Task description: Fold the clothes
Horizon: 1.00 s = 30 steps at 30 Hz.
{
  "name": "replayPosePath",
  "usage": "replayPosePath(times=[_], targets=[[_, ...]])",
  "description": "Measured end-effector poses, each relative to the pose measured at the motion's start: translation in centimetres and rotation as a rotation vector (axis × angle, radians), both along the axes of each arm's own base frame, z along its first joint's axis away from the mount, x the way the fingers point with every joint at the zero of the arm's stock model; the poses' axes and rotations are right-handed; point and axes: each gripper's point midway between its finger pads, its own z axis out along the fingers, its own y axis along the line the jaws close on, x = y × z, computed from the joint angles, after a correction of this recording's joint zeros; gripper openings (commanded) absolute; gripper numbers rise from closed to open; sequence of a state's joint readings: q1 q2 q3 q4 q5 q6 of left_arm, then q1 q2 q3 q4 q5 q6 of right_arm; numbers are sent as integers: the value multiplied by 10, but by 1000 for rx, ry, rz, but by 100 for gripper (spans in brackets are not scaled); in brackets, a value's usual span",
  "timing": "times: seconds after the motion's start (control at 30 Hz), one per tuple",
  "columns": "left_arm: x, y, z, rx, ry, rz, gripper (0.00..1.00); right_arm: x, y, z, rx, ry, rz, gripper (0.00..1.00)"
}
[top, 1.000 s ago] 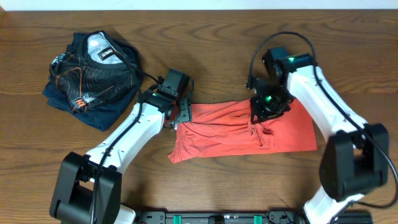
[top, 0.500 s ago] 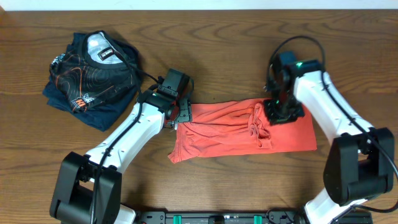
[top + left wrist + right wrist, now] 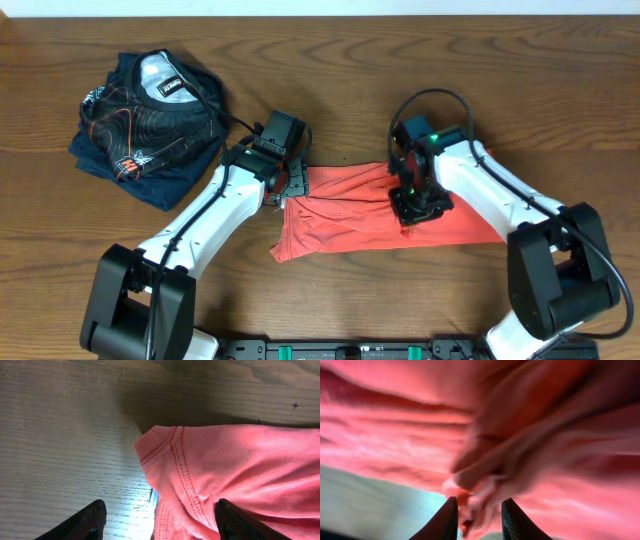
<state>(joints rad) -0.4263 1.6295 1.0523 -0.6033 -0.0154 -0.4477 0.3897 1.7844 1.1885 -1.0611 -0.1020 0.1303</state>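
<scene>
The coral-red T-shirt lies as a folded strip across the table's middle, lettering hidden. My left gripper sits at its left edge, open. In the left wrist view its fingers stand wide apart, with the shirt's stitched hem between them. My right gripper is down on the shirt's right half. In the right wrist view it is partly open over a bunched fold of the shirt. The dark navy garment with orange contour lines lies crumpled at the back left, away from both grippers.
The wooden table extends on all sides of the shirt. A black cable loops above the right arm. The arms' base rail runs along the front edge.
My right gripper swung right, then came back left and forward onto the wrinkled fold in the shirt's right half. The left arm and the navy garment have not moved.
</scene>
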Motion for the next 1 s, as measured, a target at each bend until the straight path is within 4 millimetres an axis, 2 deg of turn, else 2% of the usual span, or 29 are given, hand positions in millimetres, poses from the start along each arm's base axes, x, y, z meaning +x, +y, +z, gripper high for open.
replayPosePath(times=[0.2,0.33,0.4,0.6,0.77,0.9,1.0], targets=[[0,0,0,0,-1,0,72,44,-36,36,-59,-207,-124,29],[0,0,0,0,0,0,72,58,-55,39,-76,-248,-193,27],[0,0,0,0,0,0,72,65,-57,37,-72,-265,-206,27],[0,0,0,0,0,0,72,76,-50,30,-53,-289,-203,27],[0,0,0,0,0,0,72,73,-42,8,-61,-230,-176,27],[0,0,0,0,-1,0,72,80,-22,-12,-18,-223,-147,28],[0,0,0,0,0,0,72,95,1,-14,54,-278,-122,29]])
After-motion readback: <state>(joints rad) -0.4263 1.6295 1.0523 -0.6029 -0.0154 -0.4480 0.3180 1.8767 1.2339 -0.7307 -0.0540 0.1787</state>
